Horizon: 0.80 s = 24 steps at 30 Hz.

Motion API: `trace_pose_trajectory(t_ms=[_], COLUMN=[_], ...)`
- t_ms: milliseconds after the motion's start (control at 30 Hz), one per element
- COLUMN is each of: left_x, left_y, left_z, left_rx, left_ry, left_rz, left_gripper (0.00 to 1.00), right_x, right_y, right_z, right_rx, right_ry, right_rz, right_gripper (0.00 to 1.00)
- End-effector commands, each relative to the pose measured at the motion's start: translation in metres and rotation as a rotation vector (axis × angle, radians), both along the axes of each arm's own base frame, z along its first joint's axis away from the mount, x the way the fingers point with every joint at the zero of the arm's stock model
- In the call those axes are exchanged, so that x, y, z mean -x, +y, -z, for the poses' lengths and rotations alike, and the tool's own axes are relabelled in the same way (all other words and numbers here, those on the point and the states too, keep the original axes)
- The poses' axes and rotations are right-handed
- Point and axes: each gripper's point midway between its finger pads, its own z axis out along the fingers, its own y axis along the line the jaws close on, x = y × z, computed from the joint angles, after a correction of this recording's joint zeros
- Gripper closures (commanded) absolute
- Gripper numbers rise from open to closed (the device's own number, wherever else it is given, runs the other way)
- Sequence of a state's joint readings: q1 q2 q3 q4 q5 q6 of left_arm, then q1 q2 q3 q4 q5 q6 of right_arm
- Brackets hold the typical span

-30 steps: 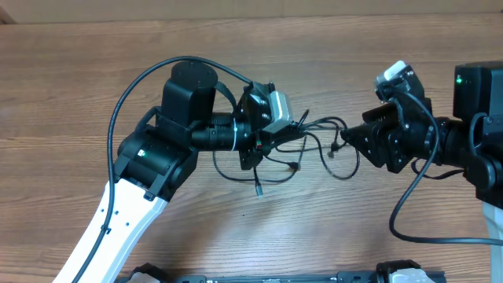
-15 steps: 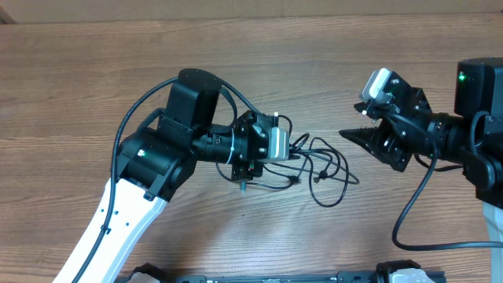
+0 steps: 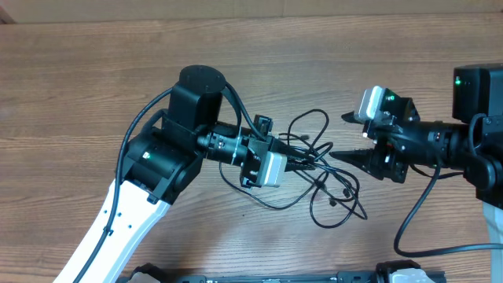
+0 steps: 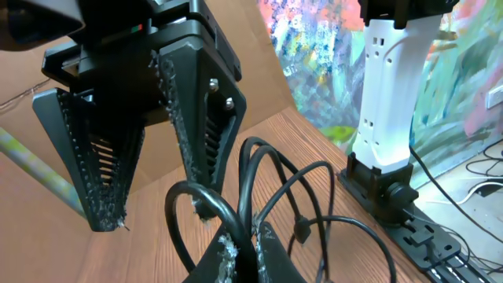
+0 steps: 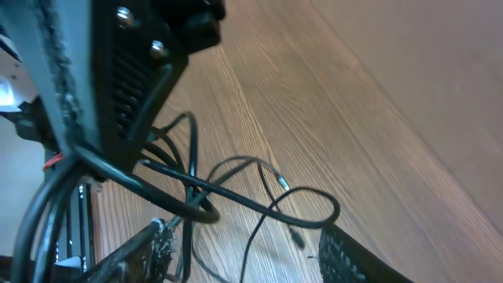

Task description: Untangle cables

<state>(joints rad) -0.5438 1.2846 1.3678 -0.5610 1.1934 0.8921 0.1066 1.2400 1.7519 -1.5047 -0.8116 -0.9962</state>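
Observation:
The cables (image 3: pixel 324 174) are thin black cords in loose crossed loops held up above the wooden table (image 3: pixel 94 86), between the two arms. My left gripper (image 3: pixel 297 161) is shut on a bunch of the cords; in the left wrist view its fingertips (image 4: pixel 240 259) pinch them and loops (image 4: pixel 314 196) rise out of the grip. My right gripper (image 3: pixel 338 148) is open, its tips at the right edge of the tangle. In the right wrist view its fingers (image 5: pixel 245 236) stand wide apart, with cords (image 5: pixel 236 200) and a small plug (image 5: pixel 297 236) lying between them.
The left arm's thick black cable (image 3: pixel 130 110) arcs over the table at the left. The right arm's cable (image 3: pixel 409 212) hangs at the right. The arm stand and base rail (image 4: pixel 393 189) are at the table's front edge.
My left gripper has rolled and shifted toward the table's front edge with the cords, which spread into wider loops. My right gripper came in a little toward the tangle's right side.

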Motion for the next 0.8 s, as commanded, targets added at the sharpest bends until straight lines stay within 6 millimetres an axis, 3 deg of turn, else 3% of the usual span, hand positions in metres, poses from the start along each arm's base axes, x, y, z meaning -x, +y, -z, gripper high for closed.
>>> trace_pose_trajectory(t_ms=[0, 133, 200, 333, 367, 400, 433, 633, 700, 733, 767], left_x=[0.015, 0.020, 0.019, 0.018, 0.017, 0.015, 0.012, -0.009, -0.015, -0.018, -0.021], left_y=[0.002, 0.001, 0.001, 0.000, 0.000, -0.001, -0.002, -0.006, -0.006, -0.006, -0.005], left_z=[-0.015, -0.019, -0.018, -0.022, -0.023, -0.024, -0.023, -0.023, -0.022, -0.021, -0.021], left_rx=[0.058, 0.075, 0.074, 0.091, 0.094, 0.095, 0.086, 0.028, 0.004, -0.013, -0.024], left_ry=[-0.055, -0.064, -0.063, -0.094, -0.099, -0.109, -0.105, 0.086, 0.191, 0.289, 0.364], left_rz=[0.073, 0.099, 0.099, 0.100, 0.099, 0.089, 0.066, -0.080, -0.129, -0.160, -0.185], left_gripper=[0.96, 0.96, 0.96, 0.96, 0.96, 0.96, 0.96, 0.95, 0.83, 0.85, 0.78], right_x=[0.017, 0.024, 0.026, 0.032, 0.032, 0.033, 0.035, 0.029, 0.019, 0.012, 0.007], right_y=[0.013, 0.019, 0.020, 0.022, 0.022, 0.022, 0.022, 0.021, 0.019, 0.017, 0.016], right_z=[-0.018, -0.027, -0.029, -0.029, -0.029, -0.028, -0.027, -0.031, -0.034, -0.034, -0.035], right_rx=[-0.070, -0.127, -0.143, -0.161, -0.161, -0.162, -0.162, -0.207, -0.225, -0.229, -0.226], right_ry=[-0.077, -0.089, -0.086, -0.061, -0.058, -0.048, -0.036, 0.079, 0.115, 0.133, 0.135], right_rz=[-0.124, -0.177, -0.188, -0.199, -0.199, -0.198, -0.197, -0.110, -0.044, 0.003, 0.032], right_gripper=[0.42, 0.43, 0.54, 0.64, 0.73, 0.90, 0.96, 0.96, 0.96, 0.96, 0.96])
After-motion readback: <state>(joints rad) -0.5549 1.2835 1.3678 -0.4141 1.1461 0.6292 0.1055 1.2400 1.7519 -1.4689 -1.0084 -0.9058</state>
